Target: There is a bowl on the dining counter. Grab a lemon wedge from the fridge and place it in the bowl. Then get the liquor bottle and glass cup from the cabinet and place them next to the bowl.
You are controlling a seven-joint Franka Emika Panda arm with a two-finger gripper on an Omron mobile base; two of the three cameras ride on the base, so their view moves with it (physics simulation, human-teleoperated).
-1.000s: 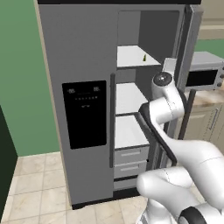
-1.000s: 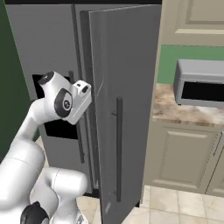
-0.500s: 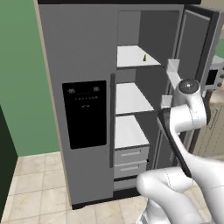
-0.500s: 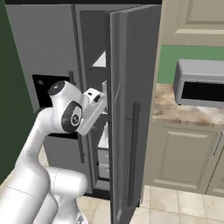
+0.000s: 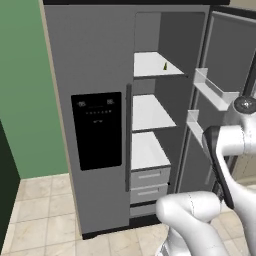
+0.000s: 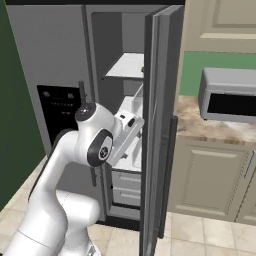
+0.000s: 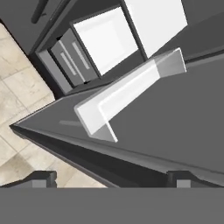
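Standing apart with nothing between them, the two dark fingertips of the end effector (image 7: pixel 111 179) are seen at the bottom of the hand view, close to the inner face of the swung-open grey right door (image 7: pixel 175 127) of the tall grey two-door fridge (image 5: pixel 95 75). A clear, pale door bin (image 7: pixel 127 94) is fixed to that inner face just beyond the fingertips. In the left base view, the same door (image 5: pixel 227 55) is seen opened wide, with two pale bins (image 5: pixel 212 90) on it, and the white arm is bent beside it. Further in, grey drawers (image 5: pixel 150 182) are stacked at the bottom of the compartment, with white shelves (image 5: pixel 147 112) above them. On the topmost white shelf (image 5: pixel 152 65), towards its right side, a tiny yellow-green lemon wedge (image 5: pixel 165 66) is resting, well above the arm. On the closed left door, a black dispenser panel (image 5: pixel 97 130) is set. To the right of the fridge, a grey microwave (image 6: pixel 227 102) is seen on a marbled worktop (image 6: pixel 210 130) over cream cabinet doors (image 6: pixel 212 177).
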